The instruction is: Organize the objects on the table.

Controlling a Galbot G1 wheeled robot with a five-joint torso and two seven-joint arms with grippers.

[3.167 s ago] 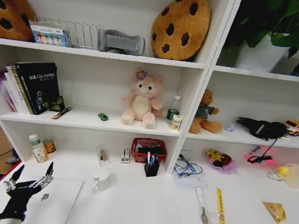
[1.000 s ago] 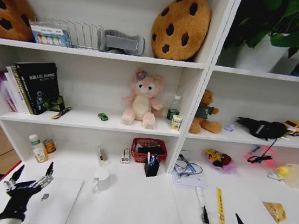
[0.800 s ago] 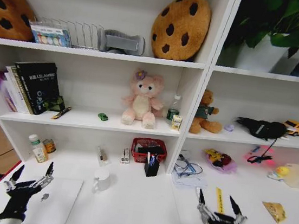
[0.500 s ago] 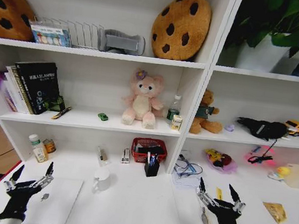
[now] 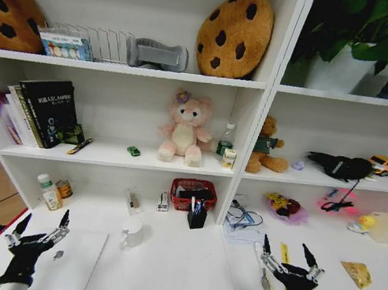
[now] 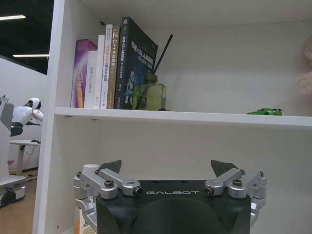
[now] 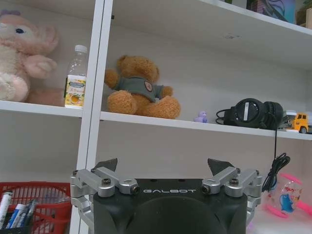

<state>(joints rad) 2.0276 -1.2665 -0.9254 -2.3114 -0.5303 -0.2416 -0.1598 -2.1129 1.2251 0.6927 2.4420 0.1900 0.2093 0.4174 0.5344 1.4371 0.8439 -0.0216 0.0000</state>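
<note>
Risen right end effector (image 5: 290, 259) hovers open-fingered over table (image 5: 185, 278).

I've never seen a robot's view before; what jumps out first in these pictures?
Two black grippers with spread fingers hover low over the white desk: the left gripper above a silver laptop, the right gripper near a yellow ruler. Above, a pink plush toy sits on the middle shelf, and a cookie cushion leans higher up.
</note>
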